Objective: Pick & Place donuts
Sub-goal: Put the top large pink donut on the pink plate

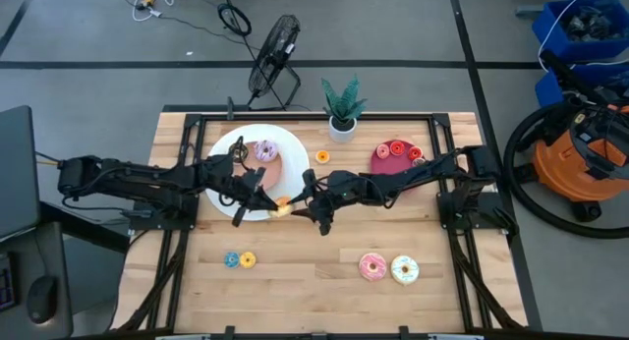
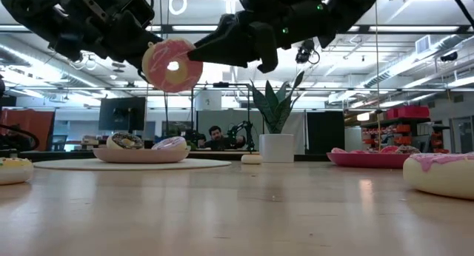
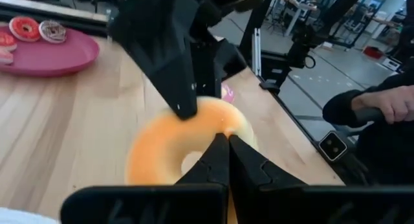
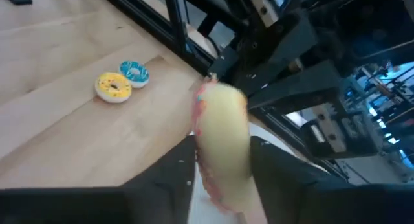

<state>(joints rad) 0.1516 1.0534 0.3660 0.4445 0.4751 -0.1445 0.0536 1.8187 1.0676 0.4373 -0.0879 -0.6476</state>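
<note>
A pink-frosted donut (image 1: 282, 207) hangs in the air on edge by the white plate's (image 1: 228, 143) near right rim; in the low view (image 2: 172, 65) its frosted face looks at the camera. My right gripper (image 1: 303, 204) is closing on it. My left gripper (image 1: 263, 202) is shut, its tips (image 3: 228, 143) at the donut's pale underside (image 3: 162, 153). Two donuts (image 1: 263, 151) lie on the plate, and several lie in the magenta dish (image 1: 393, 155). My right gripper pinches the donut's ring between its two fingers, one on the frosted face (image 4: 202, 130) and one on the underside, where that finger (image 3: 178, 88) shows. It comes about level from the table's right. The donut stands on edge, clear of the table. My left gripper's shut tips lie at the underside beside the hole (image 3: 194, 160); whether they touch, I cannot tell.
A pink donut (image 1: 372, 267) and a white one (image 1: 404, 270) lie near the front right, small blue (image 1: 232, 259) and yellow (image 1: 247, 259) ones at the front left. A potted plant (image 1: 342, 109) stands at the back. A person's hand (image 3: 388, 111) shows beyond the table.
</note>
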